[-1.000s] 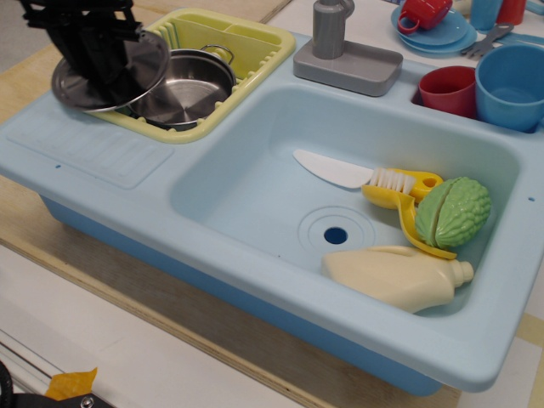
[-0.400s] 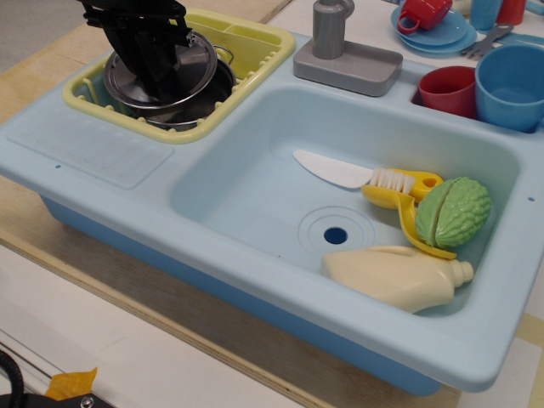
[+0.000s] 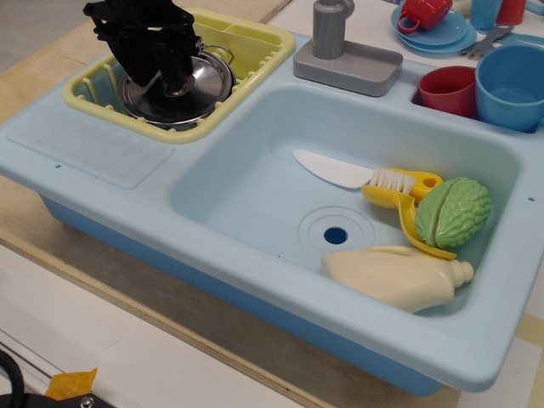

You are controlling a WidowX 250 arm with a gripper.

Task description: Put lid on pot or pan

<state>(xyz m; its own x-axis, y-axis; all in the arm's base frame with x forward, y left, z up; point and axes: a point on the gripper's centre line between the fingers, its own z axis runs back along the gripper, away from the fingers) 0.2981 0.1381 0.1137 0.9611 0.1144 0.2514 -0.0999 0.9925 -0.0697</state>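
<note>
gripper (image 3: 172,83) on lid (image 3: 200,85) | lid covers pot (image 3: 174,115) | yellow rack (image 3: 246,42)

From my remote seat I see the wooden counter (image 3: 51,72) carrying the pale blue toy sink unit (image 3: 102,153), whose near edge runs below and to the right of the jaws. A yellow scrap of tape (image 3: 70,382) lies on the white strip at the front, well below the jaws and well apart from them.
</note>
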